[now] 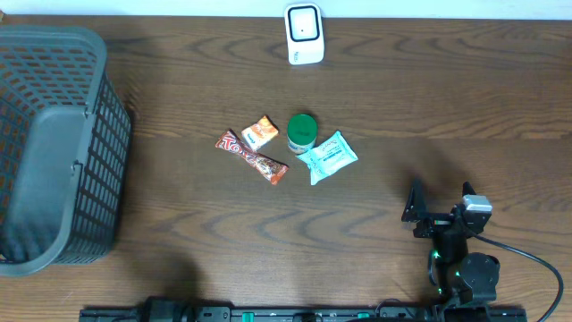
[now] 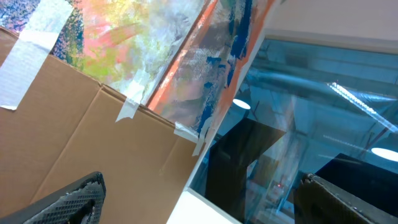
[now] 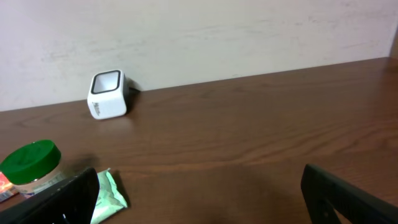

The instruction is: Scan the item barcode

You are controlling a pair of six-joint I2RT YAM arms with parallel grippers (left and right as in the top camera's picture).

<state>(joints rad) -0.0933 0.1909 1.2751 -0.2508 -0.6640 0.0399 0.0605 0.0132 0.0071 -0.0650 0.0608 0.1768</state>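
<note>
Overhead, right gripper (image 1: pixel 441 200) agape, scanner (image 1: pixel 305 34) seemingly upright

From above, you are seeing the basket (image 1: pixel 54 143) running off the left edge. In the right wrist view, a finger (image 3: pixel 65 199) of the right gripper (image 3: pixel 198 186) is hiding part of the wipes pack (image 3: pixel 113 194), and the edge is cutting off a red wrapper (image 3: pixel 4 186).

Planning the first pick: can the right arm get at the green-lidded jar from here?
Probably yes. The right gripper is open, with bare table between it and the green-lidded jar; the wipes packet and two wrapped snacks sit beside it.
</note>
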